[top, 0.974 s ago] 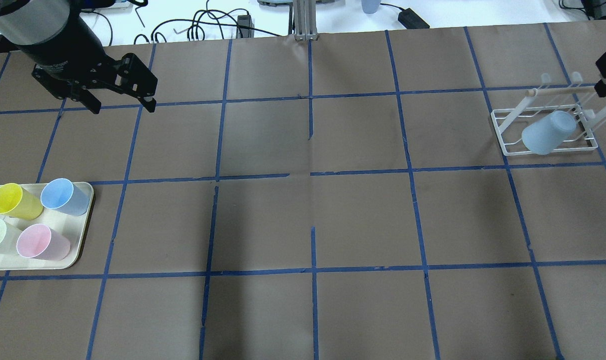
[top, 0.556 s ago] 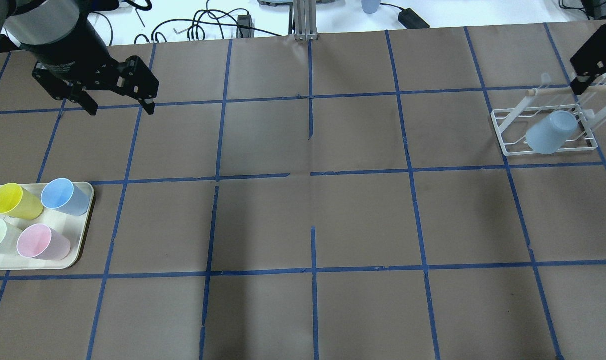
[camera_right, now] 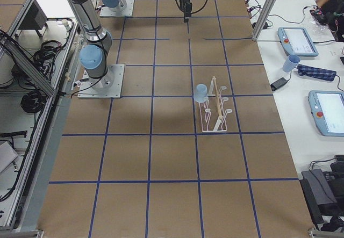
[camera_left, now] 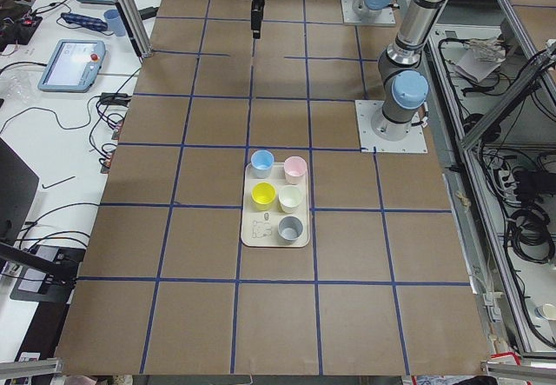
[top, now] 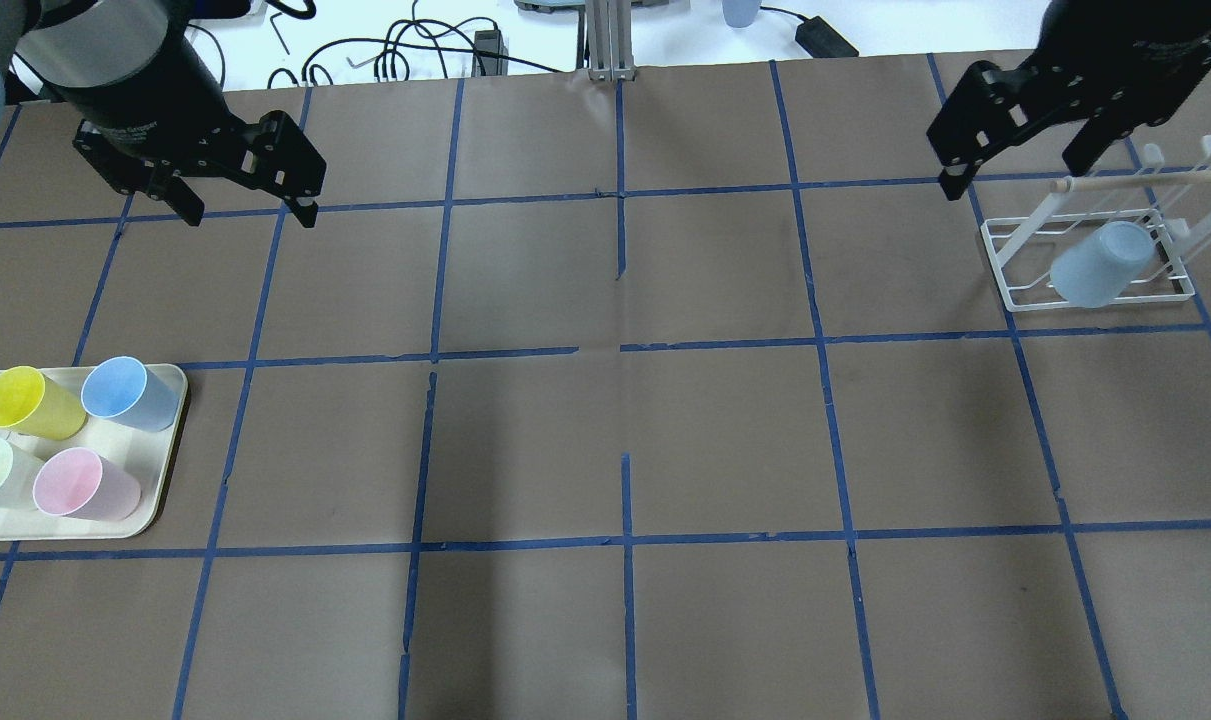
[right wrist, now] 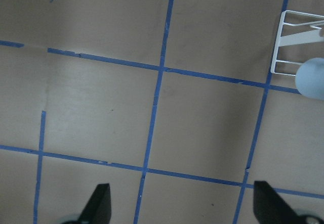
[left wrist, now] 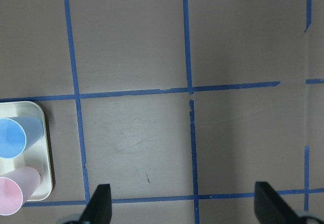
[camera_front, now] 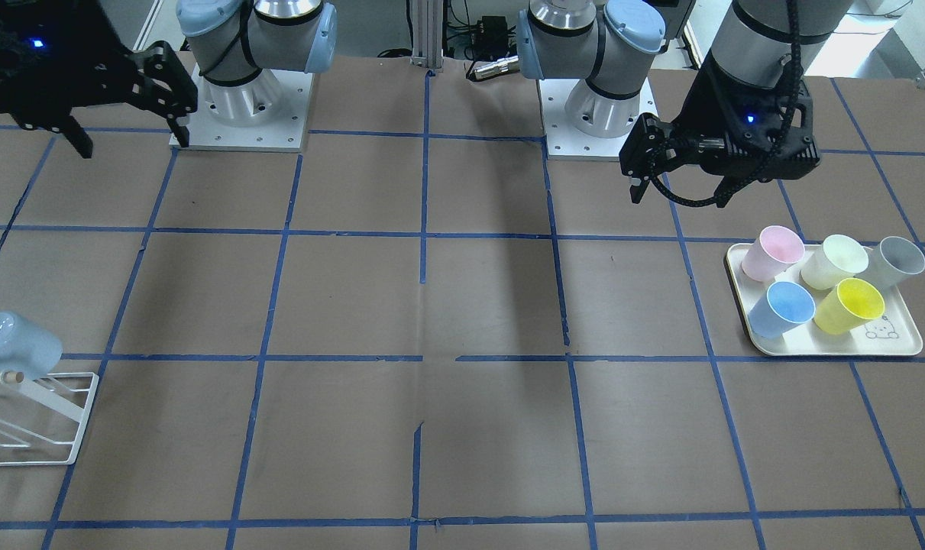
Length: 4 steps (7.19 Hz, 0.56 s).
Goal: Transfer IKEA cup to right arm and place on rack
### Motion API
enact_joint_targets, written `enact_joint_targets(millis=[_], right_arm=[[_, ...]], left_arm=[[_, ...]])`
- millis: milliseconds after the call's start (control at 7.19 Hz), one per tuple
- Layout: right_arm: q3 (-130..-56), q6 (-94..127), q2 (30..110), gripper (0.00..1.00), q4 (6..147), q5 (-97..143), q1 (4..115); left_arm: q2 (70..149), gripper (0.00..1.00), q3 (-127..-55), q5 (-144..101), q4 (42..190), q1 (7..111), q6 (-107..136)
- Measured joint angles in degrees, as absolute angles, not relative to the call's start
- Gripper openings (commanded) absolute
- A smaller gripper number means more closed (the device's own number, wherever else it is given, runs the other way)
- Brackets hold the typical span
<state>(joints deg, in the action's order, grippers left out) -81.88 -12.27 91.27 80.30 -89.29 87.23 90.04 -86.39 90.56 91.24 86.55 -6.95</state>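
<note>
Bottom-up and tilted on the prongs of the rack (top: 1030,232), pale blue cup (top: 1100,263) (touched by neither arm), with right gripper (top: 1017,172) spread wide and empty in the air nearby, and left gripper (top: 249,213) equally wide and empty, well apart from the tray (top: 161,470).

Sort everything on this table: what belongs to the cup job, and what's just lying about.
Job:
IKEA cup, tilted on the rack
right arm, jaws open and empty
left arm, likewise

Lying about:
tray holding yellow cup, blue cup, green cup, pink cup, grey cup
</note>
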Motion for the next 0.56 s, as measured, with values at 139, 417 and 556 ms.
enact_joint_targets(millis=[139, 417, 556], right_arm=[[-81.7, -8.0, 90.6, 1.00, 80.5, -88.3, 89.8], [-80.9, -3.6, 89.2, 1.00, 81.0, -86.8, 92.0], [-80.5, -2.9, 88.8, 1.00, 81.2, -86.7, 92.2]], left_arm=[[89.8, 1.00, -86.4, 89.7, 91.2, 86.4, -7.4], [89.5, 1.00, -86.4, 89.2, 91.2, 86.3, -8.0], [89.4, 1.00, -86.4, 89.3, 91.2, 86.3, -7.9]])
